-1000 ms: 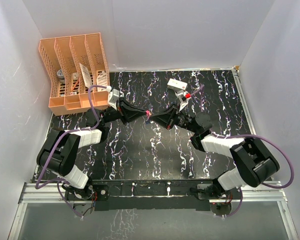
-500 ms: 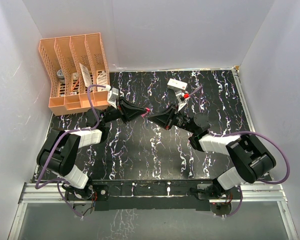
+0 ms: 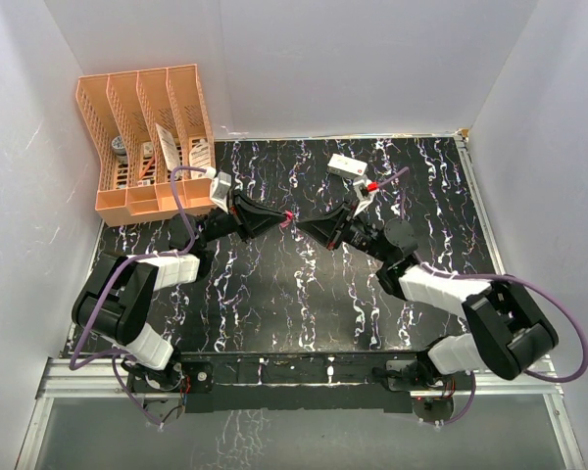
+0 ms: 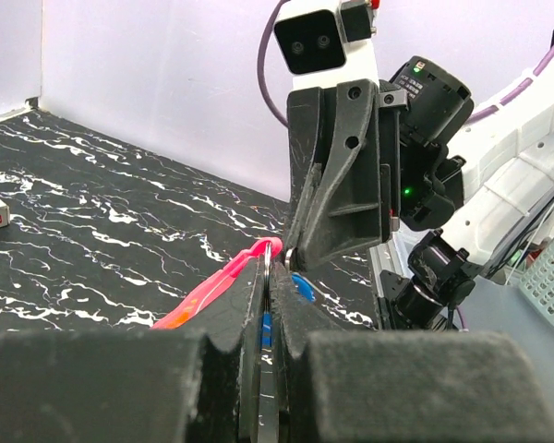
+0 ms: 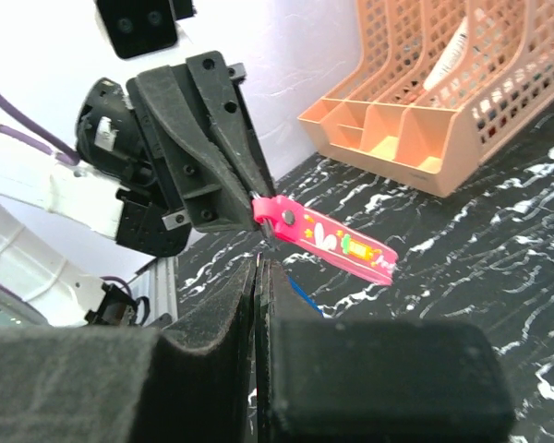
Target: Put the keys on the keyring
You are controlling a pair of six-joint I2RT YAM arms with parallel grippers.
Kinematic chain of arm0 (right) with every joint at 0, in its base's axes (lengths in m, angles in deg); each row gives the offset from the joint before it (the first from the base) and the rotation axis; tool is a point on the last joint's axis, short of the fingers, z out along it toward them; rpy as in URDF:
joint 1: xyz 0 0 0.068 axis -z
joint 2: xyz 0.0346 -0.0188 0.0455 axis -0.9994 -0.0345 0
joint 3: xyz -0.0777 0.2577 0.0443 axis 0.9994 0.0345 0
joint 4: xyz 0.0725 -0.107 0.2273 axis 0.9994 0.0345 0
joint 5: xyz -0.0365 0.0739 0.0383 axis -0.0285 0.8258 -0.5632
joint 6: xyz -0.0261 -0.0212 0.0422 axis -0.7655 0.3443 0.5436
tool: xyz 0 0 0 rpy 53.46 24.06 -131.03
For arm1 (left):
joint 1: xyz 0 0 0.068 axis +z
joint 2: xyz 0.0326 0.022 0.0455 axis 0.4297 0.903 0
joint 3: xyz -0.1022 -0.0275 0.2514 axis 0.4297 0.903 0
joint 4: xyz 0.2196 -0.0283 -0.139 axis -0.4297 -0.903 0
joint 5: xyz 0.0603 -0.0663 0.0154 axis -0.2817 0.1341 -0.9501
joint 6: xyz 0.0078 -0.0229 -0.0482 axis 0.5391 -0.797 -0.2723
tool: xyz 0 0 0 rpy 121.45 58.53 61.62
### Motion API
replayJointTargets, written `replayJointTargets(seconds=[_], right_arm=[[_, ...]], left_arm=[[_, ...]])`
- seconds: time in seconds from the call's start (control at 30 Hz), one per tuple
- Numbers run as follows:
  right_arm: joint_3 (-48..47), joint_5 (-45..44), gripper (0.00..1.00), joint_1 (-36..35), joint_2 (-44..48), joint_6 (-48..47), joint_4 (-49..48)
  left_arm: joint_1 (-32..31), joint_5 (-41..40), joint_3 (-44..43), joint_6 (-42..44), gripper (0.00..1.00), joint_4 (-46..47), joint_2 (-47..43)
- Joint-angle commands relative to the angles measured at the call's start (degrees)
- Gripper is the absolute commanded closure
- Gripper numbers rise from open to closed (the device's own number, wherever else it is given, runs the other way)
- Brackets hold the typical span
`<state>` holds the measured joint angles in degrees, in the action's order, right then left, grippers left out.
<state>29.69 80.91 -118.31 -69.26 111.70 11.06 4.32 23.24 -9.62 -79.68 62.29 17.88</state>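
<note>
Clamps the pink keyring strap by its riveted end in the closed left tool (image 3: 279, 217), off the counter (image 3: 274, 294), tip to tip with the likewise closed right tool (image 3: 307, 226), contents untellable, and reveals cartoon print and a blue key (image 4: 301, 285) sliver only from the wrists.

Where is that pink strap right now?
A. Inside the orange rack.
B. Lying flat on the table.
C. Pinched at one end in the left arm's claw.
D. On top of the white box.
C: the pink strap sticks out in mid-air from the closed tips of the left gripper.
</note>
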Motion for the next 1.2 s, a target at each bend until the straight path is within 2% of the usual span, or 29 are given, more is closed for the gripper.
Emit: replayJointTargets(seconds=[0.0, 0.13, 0.23, 0.4, 0.43, 0.5, 0.67, 0.93, 1.03, 1.17], right_arm=[[-2.3, -4.9, 1.00, 0.2, 4.6, -7.7, 12.3], [-4.2, -6.9, 1.00, 0.2, 7.0, -13.3, 25.0], [-3.7, -7.5, 1.00, 0.2, 8.1, -15.4, 28.6], [-1.8, -8.7, 1.00, 0.2, 9.5, -16.3, 30.7], [-1.3, -8.9, 1.00, 0.2, 9.7, -16.4, 31.3], [-1.3, -9.3, 1.00, 0.2, 9.4, -16.5, 32.1], [-0.9, -9.2, 1.00, 0.2, 8.9, -16.6, 32.7], [-0.2, -9.0, 1.00, 0.2, 8.8, -16.7, 32.7], [0.1, -9.0, 1.00, 0.2, 8.8, -16.6, 32.7], [0.3, -8.9, 1.00, 0.2, 8.7, -16.7, 32.8]], left_arm=[[-0.1, -0.8, -0.1, -1.7, 1.00, 9.9, -2.0], [-0.1, 0.2, -1.2, -0.6, 1.00, 2.6, -2.3], [-0.1, 1.0, -2.1, 1.9, 1.00, -6.6, -3.3], [-0.1, 3.0, -4.7, 8.8, 1.00, -27.5, -4.4], [-0.1, 2.8, -5.1, 11.4, 1.00, -36.0, -5.1], [-0.1, 1.8, -5.3, 14.6, 1.00, -42.8, -5.9], [-0.1, -1.6, -6.1, 21.4, 1.00, -55.9, -6.9], [-0.1, -10.8, -9.9, 25.5, 0.99, -72.9, -5.8], [-0.1, -15.3, -12.0, 26.8, 0.88, -78.1, -6.0], [-0.1, -17.8, -9.7, 25.6, 0.56, -74.5, -8.8]])
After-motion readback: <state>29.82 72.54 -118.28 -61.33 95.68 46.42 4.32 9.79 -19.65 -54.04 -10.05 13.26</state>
